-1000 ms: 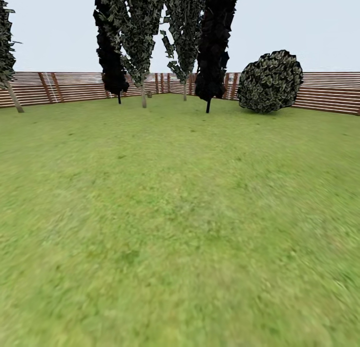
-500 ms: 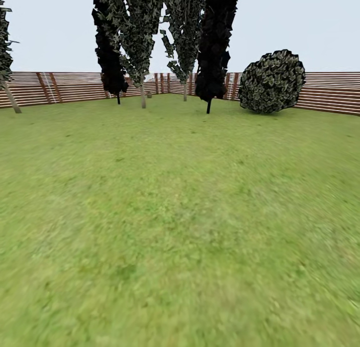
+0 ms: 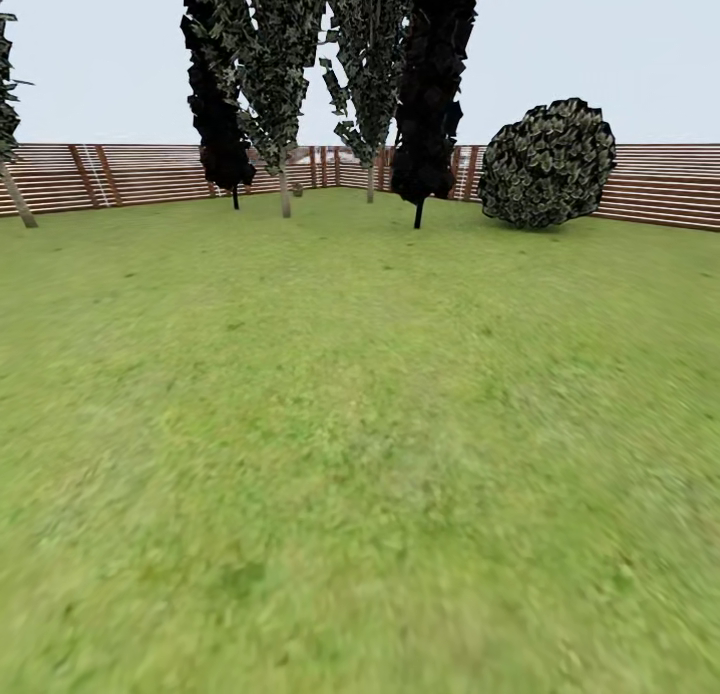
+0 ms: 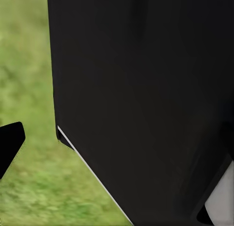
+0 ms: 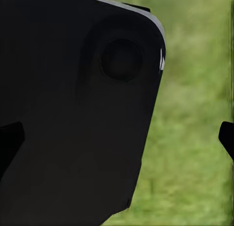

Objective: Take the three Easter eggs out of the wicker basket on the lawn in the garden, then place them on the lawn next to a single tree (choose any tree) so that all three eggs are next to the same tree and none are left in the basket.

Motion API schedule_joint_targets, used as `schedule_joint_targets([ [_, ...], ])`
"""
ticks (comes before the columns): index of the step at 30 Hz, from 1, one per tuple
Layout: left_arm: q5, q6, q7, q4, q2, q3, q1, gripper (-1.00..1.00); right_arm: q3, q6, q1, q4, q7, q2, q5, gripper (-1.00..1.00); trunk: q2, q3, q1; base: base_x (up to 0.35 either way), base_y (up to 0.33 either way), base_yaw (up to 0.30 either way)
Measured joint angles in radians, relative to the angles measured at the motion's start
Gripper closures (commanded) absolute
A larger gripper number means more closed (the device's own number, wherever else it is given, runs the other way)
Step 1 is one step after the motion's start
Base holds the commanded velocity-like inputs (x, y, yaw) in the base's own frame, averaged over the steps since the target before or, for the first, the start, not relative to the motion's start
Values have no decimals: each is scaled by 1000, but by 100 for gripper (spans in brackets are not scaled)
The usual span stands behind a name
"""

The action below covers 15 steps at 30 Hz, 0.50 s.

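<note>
1. I face open lawn running to the slat fence at the far side of the garden; no basket or eggs are in front of me, so I cannot say which way they lie or which arm is nearer.
2. Straight ahead stand trees; a pale-trunked tree beside the dark cypresses, a round bush to the right.
3. In both wrist views a black robot part blocks most of the grass.
4. Dark finger tips peek at the edges; I cannot tell whether either gripper is apart or together.
</note>
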Motion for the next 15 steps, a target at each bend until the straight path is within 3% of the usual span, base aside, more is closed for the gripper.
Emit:
schedule_joint_targets([
  [15,-1,0,0,0,0,1,0,-100,-1,-1,0,-1,-2,6,-4,-100,0,0,0,331,0,0],
])
